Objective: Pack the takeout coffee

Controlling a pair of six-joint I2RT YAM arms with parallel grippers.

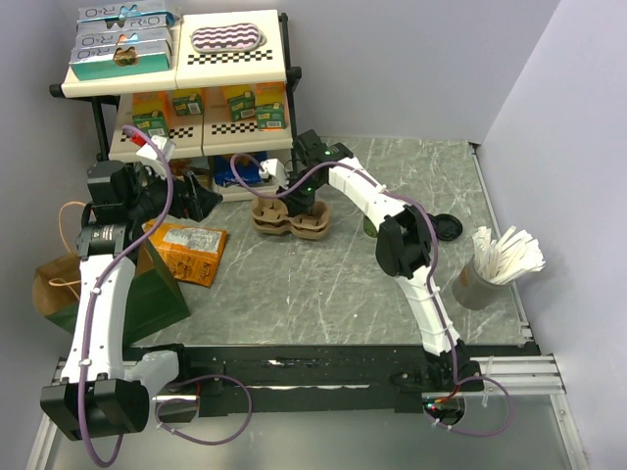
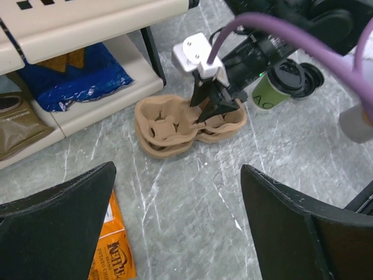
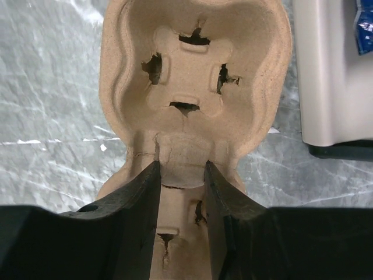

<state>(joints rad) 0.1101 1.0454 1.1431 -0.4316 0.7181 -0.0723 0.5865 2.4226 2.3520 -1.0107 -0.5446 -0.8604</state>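
Observation:
The takeout coffee (image 2: 273, 88), a green cup with a black lid, stands right of the brown pulp cup carrier (image 2: 169, 128). In the top view the cup (image 1: 368, 227) is mostly hidden behind my right arm. My right gripper (image 3: 182, 166) is shut on the carrier's (image 3: 192, 58) middle ridge, one finger on each side; it also shows in the top view (image 1: 304, 201) and the left wrist view (image 2: 213, 108). The carrier (image 1: 289, 220) rests on another carrier, its pockets empty. My left gripper (image 2: 178, 168) is open and empty, hovering left of the carrier (image 1: 199, 200).
A shelf rack (image 1: 196, 108) with boxes stands at the back left, a blue bag (image 2: 70, 76) under it. An orange chips bag (image 1: 186, 250), a brown paper bag (image 1: 54, 284), a loose black lid (image 1: 449, 227) and a grey cup of white sticks (image 1: 480, 279) are on the table.

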